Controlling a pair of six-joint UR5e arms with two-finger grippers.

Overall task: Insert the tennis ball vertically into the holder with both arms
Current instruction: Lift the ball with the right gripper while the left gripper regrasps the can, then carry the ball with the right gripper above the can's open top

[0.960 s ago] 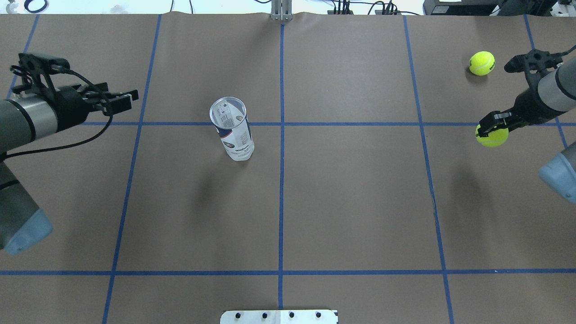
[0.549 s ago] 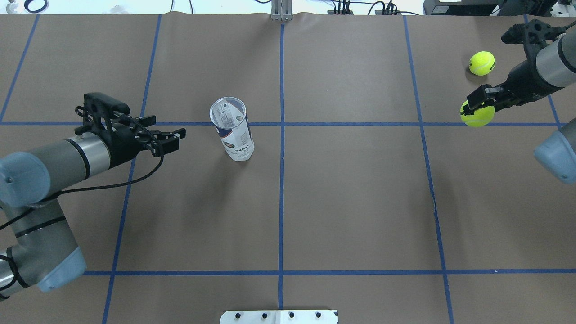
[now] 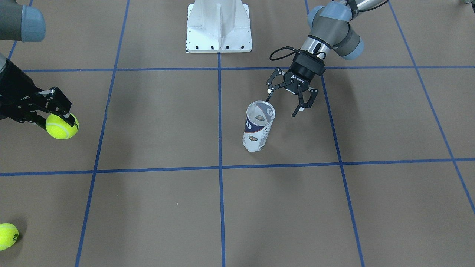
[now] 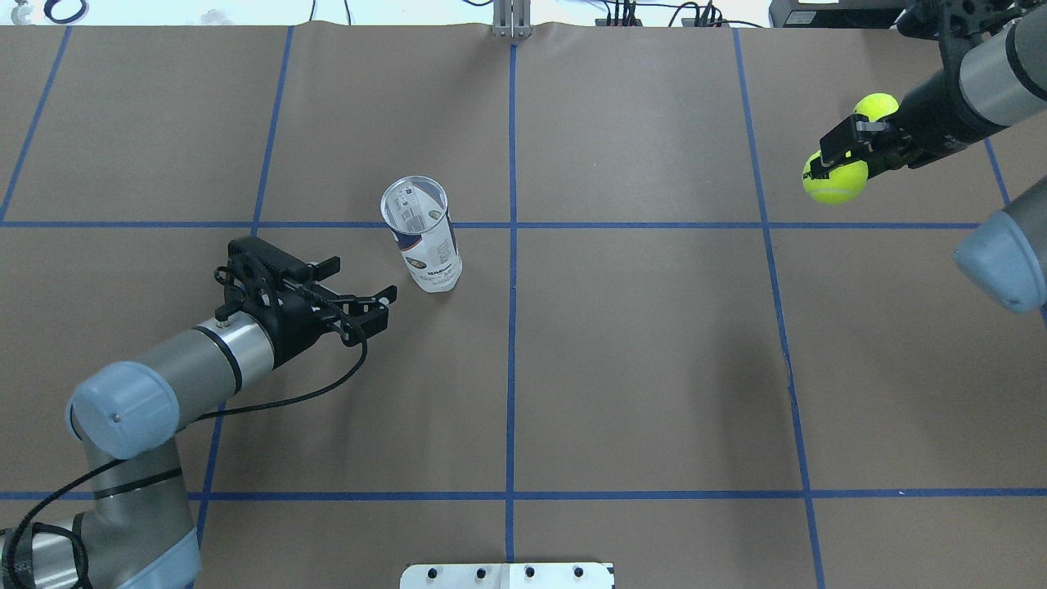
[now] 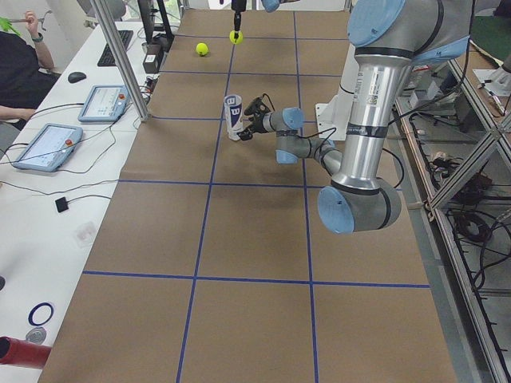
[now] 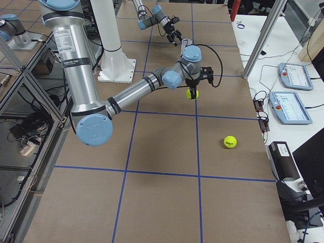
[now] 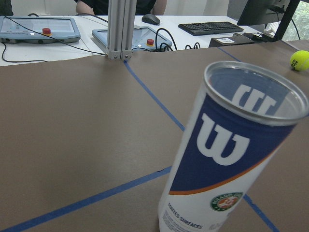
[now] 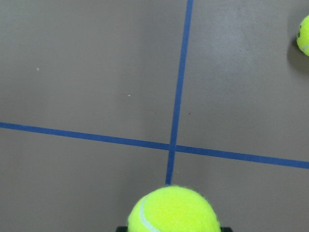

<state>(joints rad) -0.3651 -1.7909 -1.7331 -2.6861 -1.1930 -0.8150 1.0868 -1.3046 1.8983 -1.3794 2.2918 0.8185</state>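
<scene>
Holder (image 4: 421, 233) stood upright near mid-table, mouth up, well in from every edge of the table (image 4: 638, 368). The left gripper (image 3: 284, 104) sat just beside it, not touching, jaws spread wide and empty, its arm reaching in low. The right gripper (image 4: 838, 155) was way off right, above the table, pinching a tennis ball (image 4: 834, 184). A spare ball (image 3: 7, 236) lay nearby.

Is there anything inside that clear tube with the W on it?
No ball shows inside the clear plastic cylindrical can; through its open top only the label's inner side appears. Its very bottom is hidden by the label and the slanted views.
</scene>
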